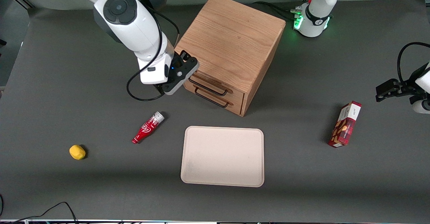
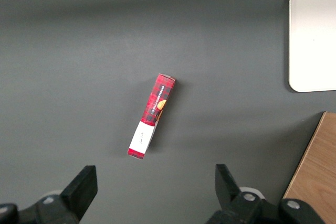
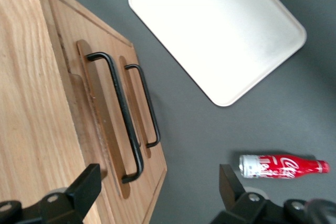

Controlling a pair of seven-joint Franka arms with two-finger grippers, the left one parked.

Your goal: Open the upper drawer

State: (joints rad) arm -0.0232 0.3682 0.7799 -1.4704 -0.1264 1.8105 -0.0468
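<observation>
The small oak cabinet [image 1: 231, 39] stands at the middle of the table, its front turned toward the working arm's end. The upper drawer [image 1: 211, 83] is the topmost of two, with a thin black wire handle [image 1: 208, 87], and sits flush in the cabinet. The lower drawer [image 1: 218, 100] is under it. In the right wrist view the upper drawer's handle [image 3: 122, 119] runs beside the lower one [image 3: 147, 106]. My right gripper [image 1: 183, 74] is open and empty in front of the drawers, close to the end of the upper handle; it also shows in the right wrist view [image 3: 157, 187].
A cream tray [image 1: 221, 157] lies nearer the front camera than the cabinet. A red cola bottle [image 1: 147, 128] lies beside the tray, below my gripper. A yellow ball-like thing [image 1: 77, 151] lies toward the working arm's end. A red snack box [image 1: 346, 125] lies toward the parked arm's end.
</observation>
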